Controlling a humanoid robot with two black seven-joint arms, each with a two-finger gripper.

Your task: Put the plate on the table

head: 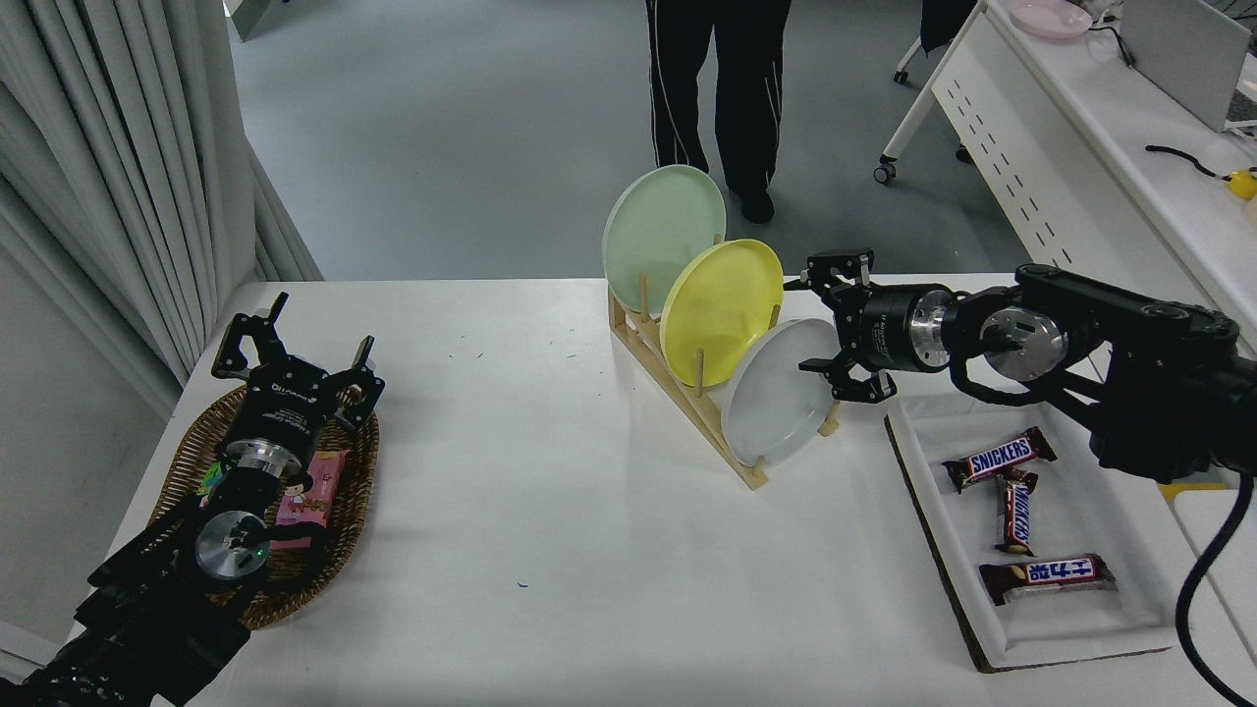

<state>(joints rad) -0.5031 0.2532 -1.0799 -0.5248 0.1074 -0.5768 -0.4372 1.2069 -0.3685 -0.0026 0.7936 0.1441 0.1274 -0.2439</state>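
The light grey-white plate (781,393) stands on edge in the front slot of a wooden rack (687,393) on the white table (550,530). A yellow plate (720,309) and a pale green plate (663,236) stand behind it in the same rack. My right gripper (810,324) is open, its fingers spread at the grey-white plate's upper right rim, one above and one beside the edge. My left gripper (295,344) is open and parked over a wicker basket at the lower left.
A wicker basket (349,511) with snack packets sits at the left. A white tray (1070,599) with three chocolate bars lies at the right, under my right arm. A person's legs (717,88) stand beyond the far edge. A white desk (1080,128) is at the upper right.
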